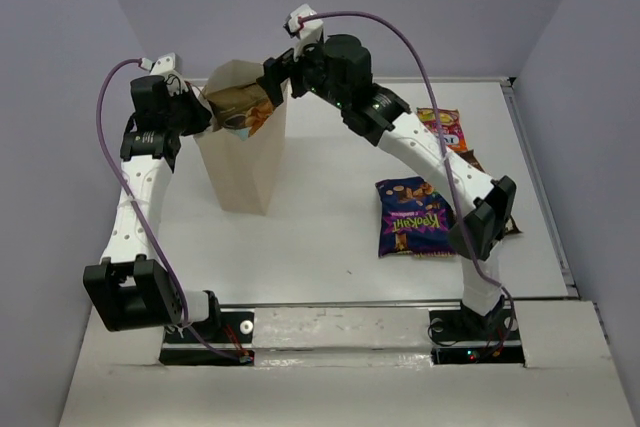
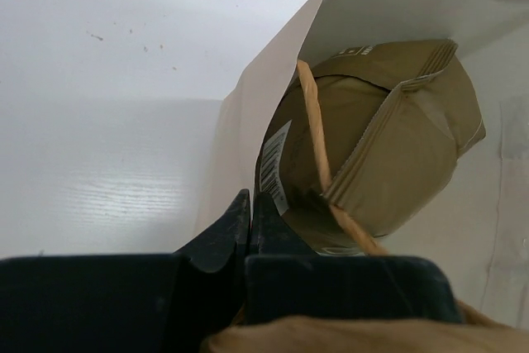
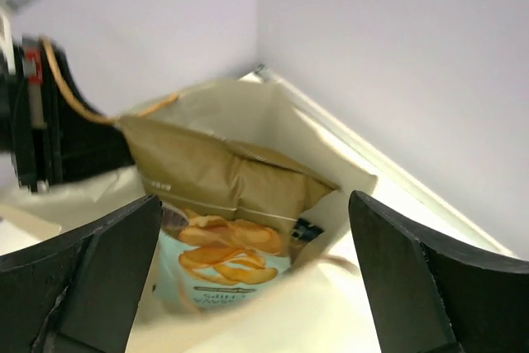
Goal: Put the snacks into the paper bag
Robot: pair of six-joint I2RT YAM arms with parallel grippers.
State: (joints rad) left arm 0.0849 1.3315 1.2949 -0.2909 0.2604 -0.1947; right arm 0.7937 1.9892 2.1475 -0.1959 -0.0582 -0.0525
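One paper bag (image 1: 243, 172) under the right claw (image 1: 278, 82), one tan packet (image 1: 238, 104) inside. Well apart from that claw, one purple packet (image 1: 410, 217) and one orange-red packet (image 1: 445, 127).

The left arm (image 1: 130, 217) rises from its base, folds at the elbow and leans inward. Its jaws are pressed together on the rim of the paper bag (image 1: 240, 172). The right arm (image 1: 430, 152) arches high and across to the left, its wrist held nearly level, its jaws spread wide apart.
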